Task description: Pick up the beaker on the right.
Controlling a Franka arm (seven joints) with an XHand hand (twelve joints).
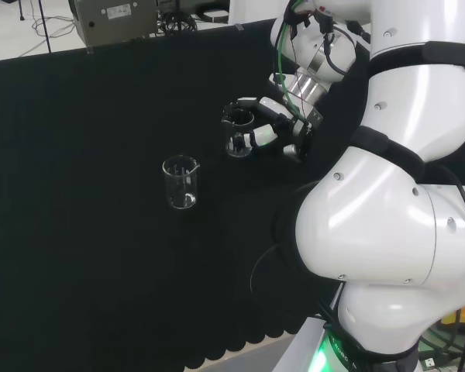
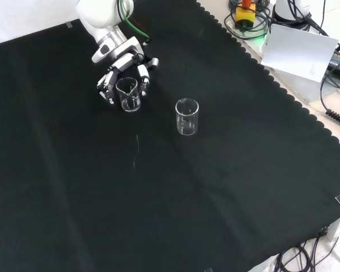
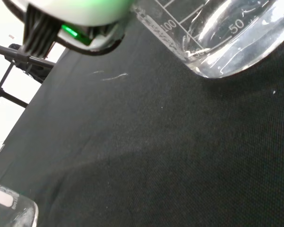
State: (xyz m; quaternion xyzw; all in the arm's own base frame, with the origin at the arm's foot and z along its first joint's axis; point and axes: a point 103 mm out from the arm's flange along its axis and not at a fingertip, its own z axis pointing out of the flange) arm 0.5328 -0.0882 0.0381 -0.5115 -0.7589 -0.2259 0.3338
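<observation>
On the black cloth (image 2: 226, 187) covering the bench, two clear beakers were seen, both upright, cylindrical and apparently empty. One beaker (image 2: 128, 94) stood at the upper left of the front view, and the hand (image 2: 120, 73) was set around it: black and white fingers (image 2: 143, 76) were curled about its wall on both sides, so that the glass was enclosed in the grasp. Whether its base was touching the cloth or just clear of it could not be told. In the head view the same beaker (image 1: 238, 142) appeared dark between the fingers, to the left of the arm's glossy white links, with the hand (image 1: 263, 128) wrapped round it. The second beaker (image 2: 187, 117) stood free, near the first and to its right in the front view; in the head view it (image 1: 180, 182) lay to the left and nearer. A pouring lip was visible on each rim. In the wrist view the held beaker's rounded base and white graduation marks (image 3: 227, 42) were seen close above the finely woven, matt cloth (image 3: 156, 156).
</observation>
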